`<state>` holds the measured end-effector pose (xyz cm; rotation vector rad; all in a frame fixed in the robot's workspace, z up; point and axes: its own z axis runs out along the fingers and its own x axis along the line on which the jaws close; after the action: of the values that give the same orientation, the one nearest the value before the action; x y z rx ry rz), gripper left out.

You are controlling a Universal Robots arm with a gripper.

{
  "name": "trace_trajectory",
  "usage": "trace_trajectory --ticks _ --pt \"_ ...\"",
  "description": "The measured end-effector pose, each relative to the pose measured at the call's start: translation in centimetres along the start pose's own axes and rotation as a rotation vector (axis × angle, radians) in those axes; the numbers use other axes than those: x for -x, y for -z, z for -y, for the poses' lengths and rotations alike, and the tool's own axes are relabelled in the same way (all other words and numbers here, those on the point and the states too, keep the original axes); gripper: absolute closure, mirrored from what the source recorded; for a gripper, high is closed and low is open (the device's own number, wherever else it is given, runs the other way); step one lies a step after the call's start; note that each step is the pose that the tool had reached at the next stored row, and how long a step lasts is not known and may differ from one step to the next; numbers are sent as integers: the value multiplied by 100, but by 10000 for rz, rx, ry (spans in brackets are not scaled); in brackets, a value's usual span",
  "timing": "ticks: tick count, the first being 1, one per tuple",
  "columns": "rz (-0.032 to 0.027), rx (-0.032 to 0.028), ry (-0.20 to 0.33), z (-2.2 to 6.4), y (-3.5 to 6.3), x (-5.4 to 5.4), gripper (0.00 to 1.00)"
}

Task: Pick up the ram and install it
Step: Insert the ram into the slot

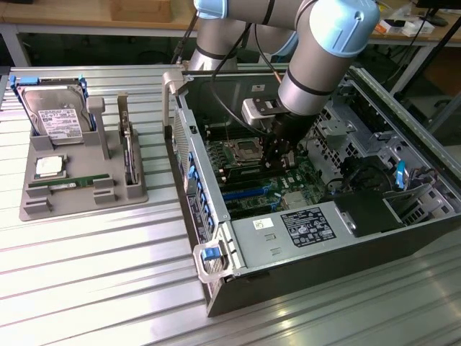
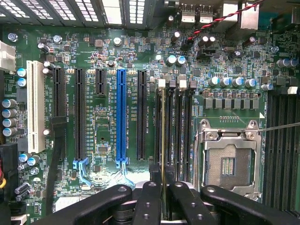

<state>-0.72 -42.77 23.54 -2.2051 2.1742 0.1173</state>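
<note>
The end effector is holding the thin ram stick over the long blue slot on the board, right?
Not the blue slot. The wrist view shows the end effector holding the ram over the black memory slots beside the processor socket; the blue slot lies apart from it.

- We see an open black computer case [image 1: 288, 274] lying on its side on a ribbed silver metal table [image 1: 94, 274].
- Inside it we find a green motherboard [image 2: 108, 136] with a long blue expansion slot [image 2: 121, 115], a white slot [image 2: 35, 105] well apart from it, and an empty silver-framed processor socket [image 2: 228, 161].
- On the exterior view's left we note a grey moulded parts tray [image 1: 79, 162]. It holds a big silver hard drive with a white label [image 1: 54, 115], propped on edge, and near it a square silver processor chip [image 1: 49, 166] lying flat.
</note>
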Motion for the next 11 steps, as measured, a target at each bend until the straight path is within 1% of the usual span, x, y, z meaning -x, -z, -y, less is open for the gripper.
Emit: trace_trajectory --ticks 8,11 --pt "0 0 0 0 0 0 87" --pt "-1 -1 0 1 -40 -4 87"
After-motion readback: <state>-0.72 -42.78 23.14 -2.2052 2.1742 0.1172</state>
